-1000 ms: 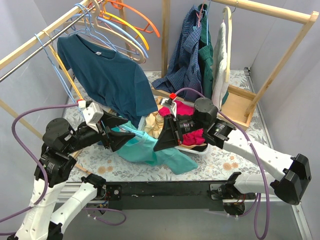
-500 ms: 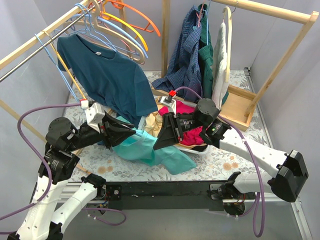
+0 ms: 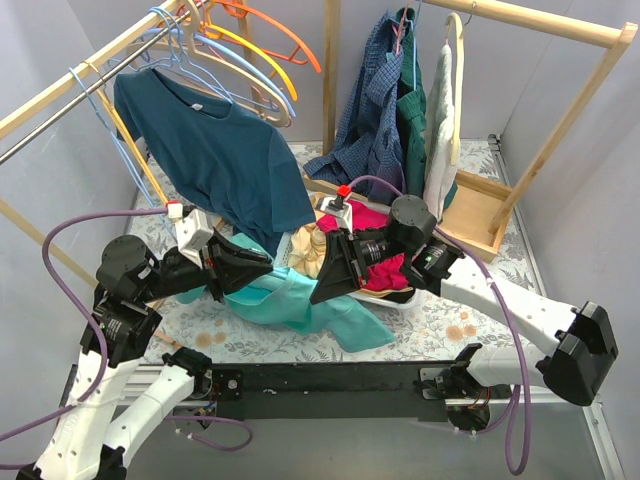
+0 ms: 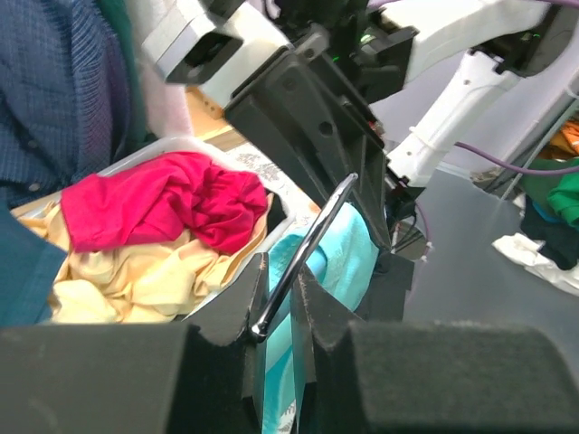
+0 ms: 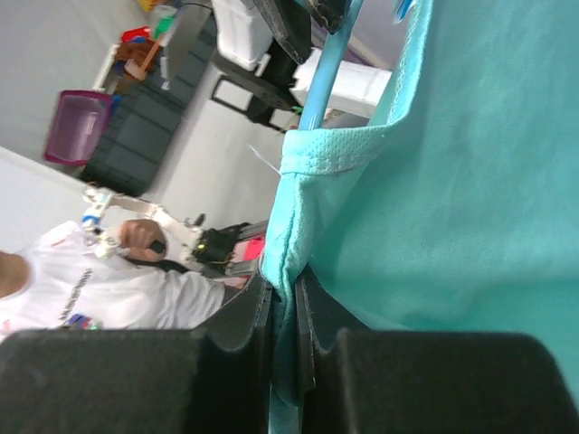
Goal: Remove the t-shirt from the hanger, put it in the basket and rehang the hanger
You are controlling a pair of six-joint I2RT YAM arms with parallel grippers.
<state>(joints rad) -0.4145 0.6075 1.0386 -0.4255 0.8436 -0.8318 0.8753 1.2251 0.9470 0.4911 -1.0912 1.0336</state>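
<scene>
A teal t-shirt [image 3: 310, 305] hangs low between my two arms, above the flowered tabletop. My left gripper [image 3: 262, 262] is shut on the hanger [image 4: 312, 235], whose thin shiny rod runs slantwise between the jaws in the left wrist view, with the teal t-shirt [image 4: 348, 262] just behind it. My right gripper [image 3: 325, 285] is shut on the t-shirt's hemmed edge [image 5: 288, 271], close beside the left gripper. In the right wrist view, a light blue bar of the hanger [image 5: 321, 81] rises above that edge. Most of the hanger is hidden by cloth and fingers in the top view.
A white basket [image 3: 400, 298] with red and yellow clothes lies behind the right gripper. A dark blue t-shirt [image 3: 220, 150] hangs from the left rail among empty hangers [image 3: 240, 50]. Shirts [image 3: 395, 110] hang on the wooden rack at the back right.
My left gripper has closed from open onto the hanger's rod and shifted a little to the right. The right gripper kept its hold on the t-shirt, which has sagged slightly.
</scene>
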